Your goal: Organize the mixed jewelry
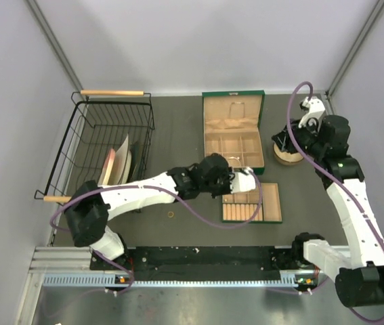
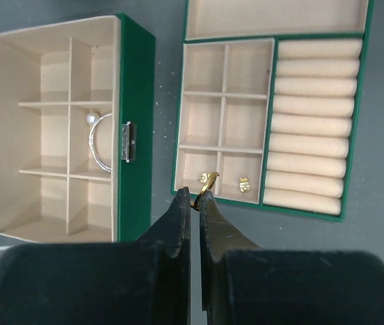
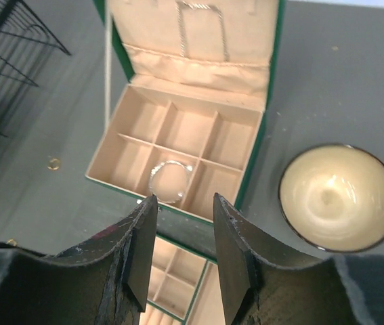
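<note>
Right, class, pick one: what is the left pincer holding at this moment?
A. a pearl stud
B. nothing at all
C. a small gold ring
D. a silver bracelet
C: in the left wrist view the left pincer is shut on a small gold ring, over the compartment tray.

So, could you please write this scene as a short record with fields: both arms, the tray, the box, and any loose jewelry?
left gripper: fingers shut on a gold ring, over a corner compartment of the tray
right gripper: fingers open, empty, above the bowl's edge
tray contents: two gold studs, in neighbouring compartments next to the held ring
box contents: silver bracelet
loose ring: lying on the table, apart from the tray
bowl: empty, beside the box
</note>
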